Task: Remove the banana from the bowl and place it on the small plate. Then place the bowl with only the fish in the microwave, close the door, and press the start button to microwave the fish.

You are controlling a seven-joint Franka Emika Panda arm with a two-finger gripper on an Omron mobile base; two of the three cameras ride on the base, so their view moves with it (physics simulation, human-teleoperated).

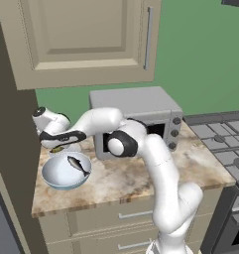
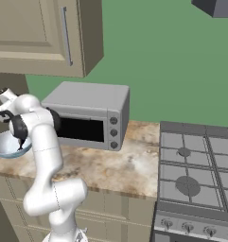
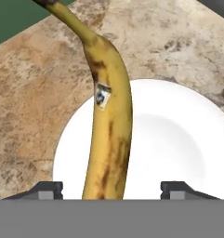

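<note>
Banana (image 3: 108, 125) lay over the small plate (image 3: 178, 139), our gripper (image 3: 111, 188) released around it. We judged lifting clear for the bowl (image 1: 59, 177) came next.

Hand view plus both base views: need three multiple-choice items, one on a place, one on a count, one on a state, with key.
1. Where is the spotted yellow banana?
A. over the small round white plate
B. in the bowl
C. on the stove

2. How many things lie in the wide pale blue-white bowl?
A. none
B. one
C. two

3. How do the jaws of the gripper stand?
A. shut on the fish
B. shut, empty
C. open, apart from the banana

Key: 1 A, the plate lies under the banana in the hand view; 2 B, just the small grey fish; 3 C, fingertips stand wide either side of it.
</note>
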